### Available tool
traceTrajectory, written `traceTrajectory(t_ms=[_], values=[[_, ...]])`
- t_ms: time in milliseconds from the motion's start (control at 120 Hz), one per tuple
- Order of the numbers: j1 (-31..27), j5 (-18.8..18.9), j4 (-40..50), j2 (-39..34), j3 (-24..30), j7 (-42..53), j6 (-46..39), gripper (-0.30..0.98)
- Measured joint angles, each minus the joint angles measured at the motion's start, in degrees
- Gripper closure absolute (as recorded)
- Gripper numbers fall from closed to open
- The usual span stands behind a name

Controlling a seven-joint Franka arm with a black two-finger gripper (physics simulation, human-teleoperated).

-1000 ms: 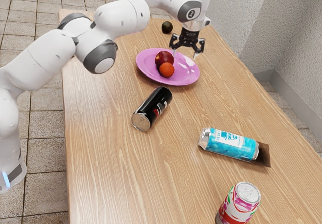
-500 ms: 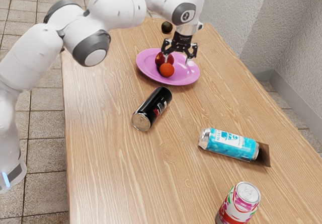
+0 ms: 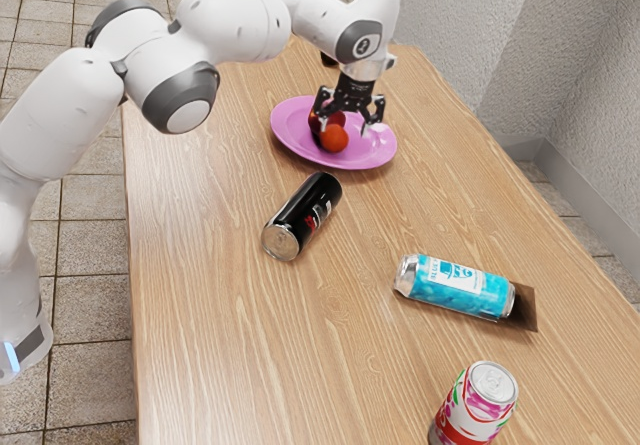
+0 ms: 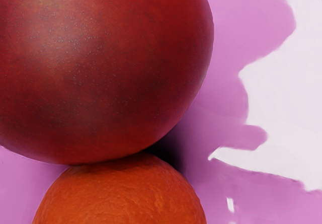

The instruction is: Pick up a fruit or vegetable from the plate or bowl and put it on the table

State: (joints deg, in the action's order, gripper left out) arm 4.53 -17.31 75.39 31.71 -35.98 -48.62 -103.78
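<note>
Black two-finger pincer (image 3: 347, 130): fingers apart, nothing gripped, low over pink-purple glossy plate (image 3: 381, 153), upper centre of the exterior view. On the plate: dark red round fruit (image 4: 95, 68) and smaller, dimpled orange fruit (image 4: 121, 196), touching each other in the wrist view. Step in hand, my read: line up on one fruit. I'd centre over it, turn so the fingers straddle its free sides, not the contact spot, then lower straight, squeeze gently. Risk: nudging the neighbour or scraping the plate.
</note>
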Motion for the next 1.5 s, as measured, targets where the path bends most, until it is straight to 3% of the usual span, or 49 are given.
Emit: traceTrajectory(t_ms=[225, 467, 667, 892, 1150, 1425, 1500], values=[[0.01, -0.07, 3.16, 0.11, -0.48, 0.05, -2.25, 0.03], [0.08, -0.28, 3.73, 0.21, -0.31, 0.22, -3.44, 0.27], [1.27, -0.12, 3.73, -1.21, -0.44, 0.20, -3.43, 0.36], [3.93, 0.12, 1.99, -5.08, -0.25, 0.21, -2.42, 0.32], [9.98, -0.44, -6.29, -0.97, 1.25, 0.26, 0.34, 0.34], [12.05, -0.78, -8.18, 0.62, 4.77, 0.32, 1.31, 0.33], [12.73, -0.85, -8.14, 0.52, 4.63, 0.37, 1.17, 0.20]])
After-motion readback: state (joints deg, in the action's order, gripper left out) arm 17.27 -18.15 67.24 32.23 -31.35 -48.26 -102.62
